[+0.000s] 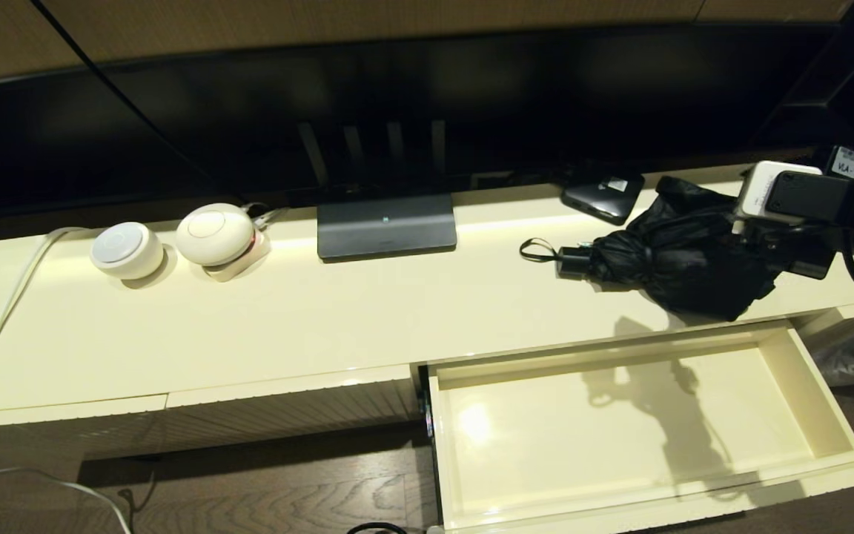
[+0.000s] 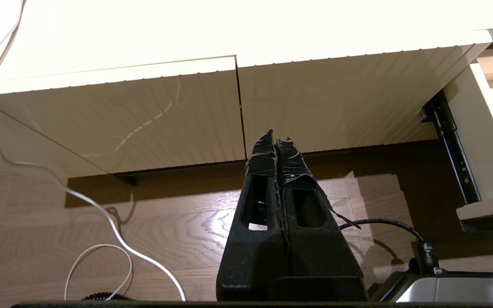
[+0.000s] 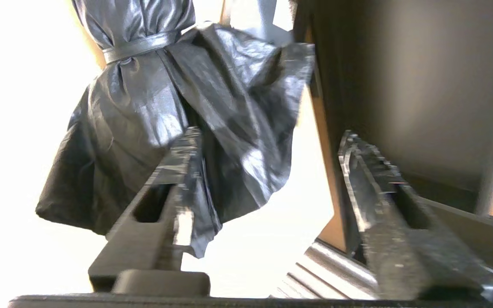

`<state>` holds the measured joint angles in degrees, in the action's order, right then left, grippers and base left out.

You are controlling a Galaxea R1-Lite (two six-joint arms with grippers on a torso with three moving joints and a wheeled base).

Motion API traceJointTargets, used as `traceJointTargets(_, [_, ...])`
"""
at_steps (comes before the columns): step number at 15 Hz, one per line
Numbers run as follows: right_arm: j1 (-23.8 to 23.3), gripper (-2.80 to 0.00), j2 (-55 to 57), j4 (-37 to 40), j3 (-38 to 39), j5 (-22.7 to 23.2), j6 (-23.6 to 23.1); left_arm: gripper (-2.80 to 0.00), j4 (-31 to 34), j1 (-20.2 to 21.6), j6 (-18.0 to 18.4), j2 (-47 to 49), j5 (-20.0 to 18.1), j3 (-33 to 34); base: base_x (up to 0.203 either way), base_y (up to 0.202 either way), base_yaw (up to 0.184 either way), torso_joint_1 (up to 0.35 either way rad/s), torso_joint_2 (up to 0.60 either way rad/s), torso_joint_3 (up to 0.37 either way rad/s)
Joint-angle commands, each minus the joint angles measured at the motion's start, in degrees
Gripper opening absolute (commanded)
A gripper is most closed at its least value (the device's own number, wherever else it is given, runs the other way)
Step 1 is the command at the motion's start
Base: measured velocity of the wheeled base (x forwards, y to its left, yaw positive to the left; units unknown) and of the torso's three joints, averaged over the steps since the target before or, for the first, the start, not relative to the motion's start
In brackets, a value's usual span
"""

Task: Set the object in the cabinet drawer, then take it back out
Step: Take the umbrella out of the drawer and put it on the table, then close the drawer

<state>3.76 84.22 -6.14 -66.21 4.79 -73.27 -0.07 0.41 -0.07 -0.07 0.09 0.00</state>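
- The black compact folding umbrella point(image 1: 675, 256), with loose baggy fabric, lies on the glossy cream tabletop point(image 1: 249, 326) of the long low cabinet, near its right end and just behind the open drawer.
- Its short black handle point(image 1: 574, 261) points toward the middle of the tabletop, with the thin wrist loop point(image 1: 537, 250) lying flat beyond it.
- The wide shallow cream drawer point(image 1: 831, 404) is pulled out below the umbrella, and nothing lies inside it; only shadows fall across its floor.
- The right end effector point(image 3: 268, 171) sits at the umbrella's far right end, fingers spread apart. In the right wrist view one finger point(image 3: 173, 179) lies against the crumpled fabric while the other point(image 3: 375, 188) stands clear of it, so the umbrella is not clamped.
- The left end effector point(image 2: 277, 149) hangs low in front of the cabinet, above the wooden floor, its two black fingers pressed together and holding nothing. It faces the ribbed cream front panels point(image 2: 152, 124) to the left of the drawer.
- Behind the umbrella rests a small flat black box with a white label point(image 1: 603, 194).
- At the middle of the tabletop stands a dark grey router, in front of a large black screen point(image 1: 386, 226).
- Toward the left end sit two round white devices point(image 1: 167, 241), side by side, with a white cable point(image 1: 8, 297) trailing off the edge.
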Motion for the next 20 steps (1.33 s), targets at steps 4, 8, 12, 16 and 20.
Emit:
traceJointTargets(4, [4.1, -2.80, -13.5, 13.3, 3.2, -0.3, -1.0, -2.80, 0.1, 0.0, 0.0, 0.0, 0.0, 0.2, 0.000, 0.000, 0.000, 0.000, 0.00, 0.000])
traceJointTargets(8, [5.2, -2.80, -21.4, 23.4, 10.7, -0.4, -1.1, -2.80, 0.0, 0.0, 0.0, 0.1, 0.0, 0.2, 0.000, 0.000, 0.000, 0.000, 0.00, 0.000])
traceJointTargets(12, [8.0, -2.80, -29.3, 32.0, 20.3, 0.4, -0.9, -2.80, 0.0, 0.0, 0.0, 0.1, 0.0, 0.2, 0.000, 0.000, 0.000, 0.000, 0.00, 0.000])
traceJointTargets(16, [13.2, -2.80, -32.6, 36.0, 29.3, 0.8, -0.6, -2.80, 0.0, 0.0, 0.0, 0.0, 0.0, 0.2, 0.000, 0.000, 0.000, 0.000, 0.00, 0.000])
traceJointTargets(20, [14.0, -2.80, -28.9, 37.5, 35.1, 3.7, -0.3, -2.80, 0.0, 0.0, 0.0, 0.1, 0.0, 0.2, 0.000, 0.000, 0.000, 0.000, 0.00, 0.000])
